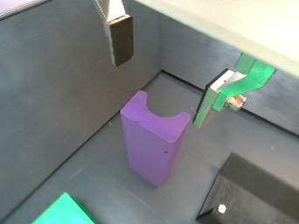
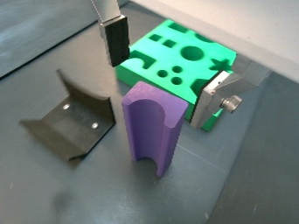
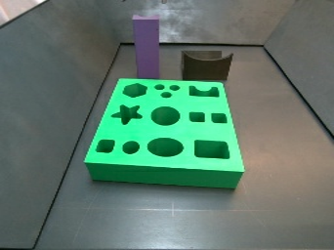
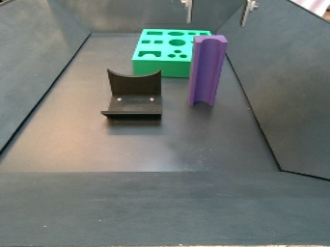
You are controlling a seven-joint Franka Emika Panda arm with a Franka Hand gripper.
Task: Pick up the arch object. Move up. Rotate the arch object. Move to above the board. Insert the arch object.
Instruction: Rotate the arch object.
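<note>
Wrist views show your gripper (image 2: 163,66) spread wide and empty above the arch object (image 2: 156,127), which stands upright on the floor just beside the board (image 3: 163,132), toward the far edge. Nothing's done yet: pick, lift, rotate, move and insert all remain. Count one purple arch, one green board, one dark fixture (image 4: 133,96).

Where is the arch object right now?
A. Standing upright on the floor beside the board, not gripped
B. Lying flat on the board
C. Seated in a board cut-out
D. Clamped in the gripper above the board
A: the arch object stands upright on the dark floor next to the board, and the gripper hangs open above it, its fingers clear of the block.
</note>
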